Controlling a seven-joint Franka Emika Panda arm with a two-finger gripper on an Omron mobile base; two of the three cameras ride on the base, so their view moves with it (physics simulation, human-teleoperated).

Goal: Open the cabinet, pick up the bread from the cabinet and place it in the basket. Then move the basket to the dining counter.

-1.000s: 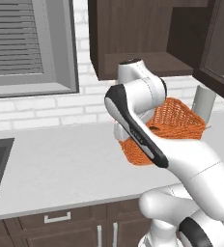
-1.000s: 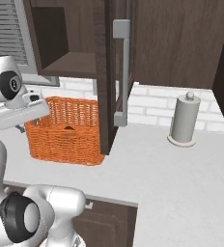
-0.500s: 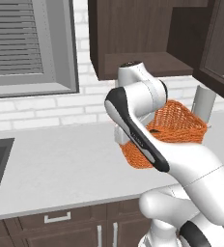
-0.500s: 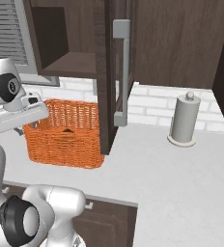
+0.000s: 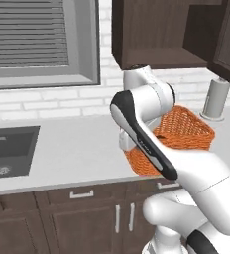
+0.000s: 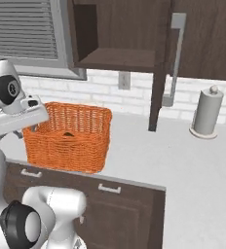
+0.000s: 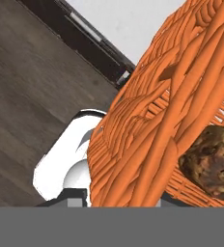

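Your gripper (image 6: 31, 127) sits at the left rim of the basket (image 6: 71, 141), jaws drawn narrow and clamped on that woven wall; in the hand view the orange weave runs right up against the camera. The basket is rectangular, orange wicker, sides flaring slightly. Inside it you've got the bread (image 7: 211, 162), a dark, crusty brown lump lying on the bottom. The basket is at the front edge of the worktop (image 6: 193, 165), below the cabinet (image 6: 124, 34), whose door stands open. A paper towel roll (image 6: 206, 113) stands well to the right.
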